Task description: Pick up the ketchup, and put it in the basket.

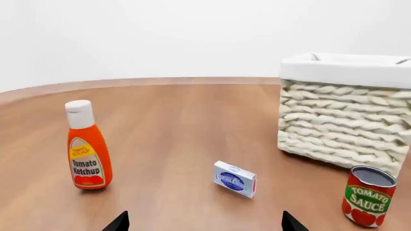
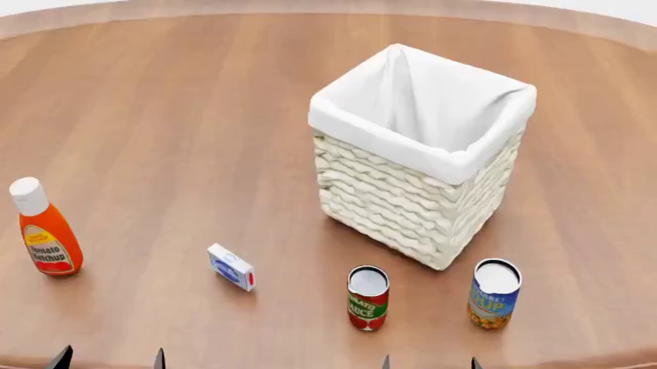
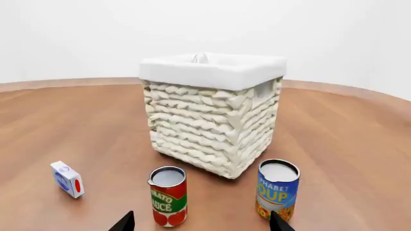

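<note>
On the round wooden table point(image 2: 185, 115) the ketchup point(image 2: 45, 228) stands upright at about 9 o'clock from the middle of the head view, near the left border, with its white cap on top and the yellow-red label facing the camera. It is free, nothing touches it. The basket point(image 2: 421, 207) stands upright at about 1 o'clock from the centre, well apart from the bottle; its white cloth liner is folded over the rim and the inside looks empty.

Between these two, a small white and blue box point(image 2: 231, 267) lies on the table at about 7 o'clock. A tomato sauce can point(image 2: 368, 297) stands at 6 o'clock, just in front of the basket, and a blue soup can point(image 2: 494, 294) stands to its right, at about 5 o'clock; both are upright and near the basket but not touching it.

The left gripper point(image 2: 108, 358) shows only as two dark fingertips at the lower border, below the ketchup and apart from it; the tips are spread wide and hold nothing. The right gripper point(image 2: 429, 362) shows the same way, in front of the two cans, its tips also wide apart and empty
</note>
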Available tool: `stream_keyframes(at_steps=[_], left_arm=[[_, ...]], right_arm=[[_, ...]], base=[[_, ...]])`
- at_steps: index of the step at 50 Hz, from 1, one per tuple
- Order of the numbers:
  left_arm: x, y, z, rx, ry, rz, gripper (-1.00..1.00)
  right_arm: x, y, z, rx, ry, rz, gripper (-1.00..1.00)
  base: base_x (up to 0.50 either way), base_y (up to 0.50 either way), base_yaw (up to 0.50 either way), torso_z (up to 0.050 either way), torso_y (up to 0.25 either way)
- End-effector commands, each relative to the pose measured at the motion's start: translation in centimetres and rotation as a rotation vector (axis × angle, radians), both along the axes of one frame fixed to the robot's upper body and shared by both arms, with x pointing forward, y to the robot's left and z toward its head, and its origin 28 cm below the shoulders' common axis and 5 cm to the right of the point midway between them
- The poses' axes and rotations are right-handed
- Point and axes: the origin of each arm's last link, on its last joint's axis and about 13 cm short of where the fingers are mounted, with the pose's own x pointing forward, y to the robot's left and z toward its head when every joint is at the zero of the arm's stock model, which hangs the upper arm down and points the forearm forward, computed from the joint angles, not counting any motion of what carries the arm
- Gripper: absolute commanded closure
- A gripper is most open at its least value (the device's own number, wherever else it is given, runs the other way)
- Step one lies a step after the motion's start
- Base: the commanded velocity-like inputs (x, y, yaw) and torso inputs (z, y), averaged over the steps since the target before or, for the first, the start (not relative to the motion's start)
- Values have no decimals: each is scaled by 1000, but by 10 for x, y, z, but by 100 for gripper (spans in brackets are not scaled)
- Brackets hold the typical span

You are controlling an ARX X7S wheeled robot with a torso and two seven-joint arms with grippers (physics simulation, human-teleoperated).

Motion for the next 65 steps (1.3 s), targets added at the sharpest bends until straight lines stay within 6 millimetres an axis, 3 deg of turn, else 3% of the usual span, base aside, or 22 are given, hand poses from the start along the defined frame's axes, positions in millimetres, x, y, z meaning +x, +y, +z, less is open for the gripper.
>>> stream_keyframes(at_steps=[1, 30, 36, 41, 65], left_arm=[[-3, 2, 1, -3, 0, -2, -100], [-16, 8, 18, -19, -24, -7, -100], [-25, 6, 32, -19, -53, -27, -100], [-34, 6, 47, -20, -95, -44, -100], [-37, 7, 57, -6, -119, -46, -100]], right_arm=[[-3, 2, 1, 3, -10, -7, -100], [-16, -1, 19, 25, -71, -23, -100], [-24, -4, 34, 72, -128, 5, -100], [-31, -7, 46, 80, -158, 3, -100], [-35, -14, 55, 88, -172, -39, -100]], base=[[0, 0, 0, 0, 0], [0, 0, 0, 0, 0], [9, 0, 0, 0, 0], [470, 175, 0, 0, 0], [243, 31, 0, 0, 0]])
